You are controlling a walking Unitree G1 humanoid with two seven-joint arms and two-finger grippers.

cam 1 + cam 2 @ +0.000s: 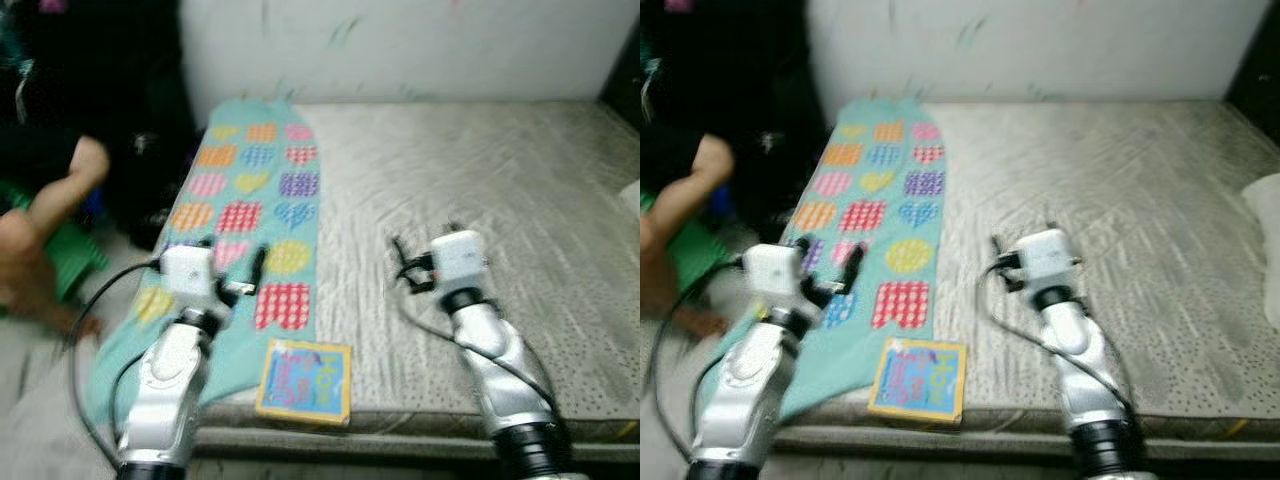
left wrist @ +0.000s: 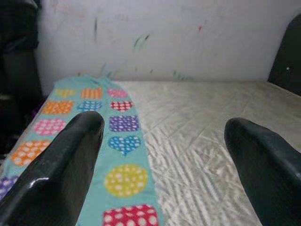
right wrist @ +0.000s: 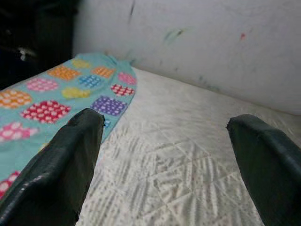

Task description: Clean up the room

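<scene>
Left eye view: bare quilted mattress against a white wall. A teal blanket with coloured hearts and squares lies along the mattress's left side. A colourful picture book sits at the near edge, partly on the blanket. Left gripper hovers over the blanket; right gripper over bare mattress. A person's leg shows at far left, blurred.

Right eye view: same layout; a white item at the right edge, too blurred to identify.

Left wrist view: fingers spread wide, empty, blanket and mattress beyond.

Right wrist view: fingers spread wide, empty, above mattress beside the blanket's edge.
</scene>
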